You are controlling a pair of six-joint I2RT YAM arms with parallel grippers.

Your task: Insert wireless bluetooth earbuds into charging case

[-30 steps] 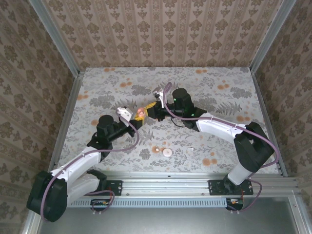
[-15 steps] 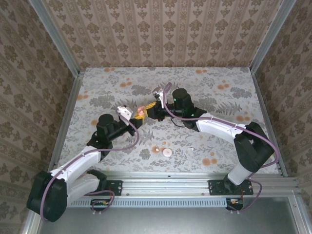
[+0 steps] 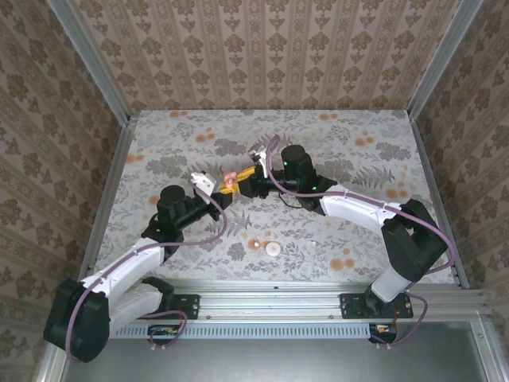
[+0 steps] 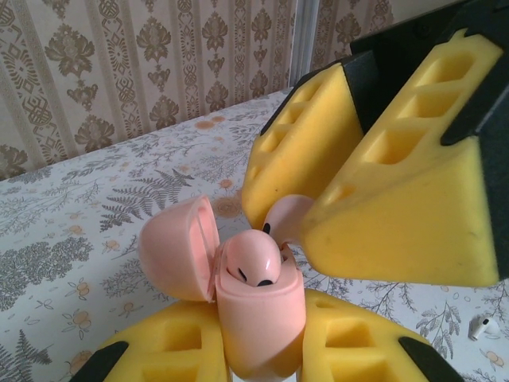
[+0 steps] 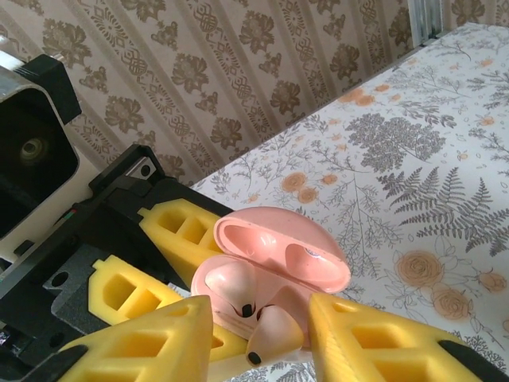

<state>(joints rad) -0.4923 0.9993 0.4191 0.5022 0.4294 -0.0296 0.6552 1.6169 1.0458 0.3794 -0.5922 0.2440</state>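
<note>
The charging case [image 4: 258, 310] is a small salmon-pink shell held upright, with my left gripper [image 4: 254, 338] shut on its body. Its lid [image 4: 179, 247] hangs open to the left. One pale pink earbud [image 4: 253, 259] sits in a socket of the case. A second earbud [image 5: 274, 334] is loose between the opened yellow fingers of my right gripper [image 5: 266, 338], its tip at the case's free socket beside the seated earbud [image 5: 231, 290]. In the top view the case [image 3: 229, 180] hangs above the table's middle between the left gripper [image 3: 216, 191] and the right gripper [image 3: 243, 180].
A pale pinkish round piece [image 3: 273, 248] lies on the flowered table [image 3: 358, 159] near the front, beside a printed orange spot. A tiny white bit [image 4: 481, 325] lies on the cloth further right. Patterned walls close in the back and both sides.
The left gripper has barely moved. The right arm has barely moved.
</note>
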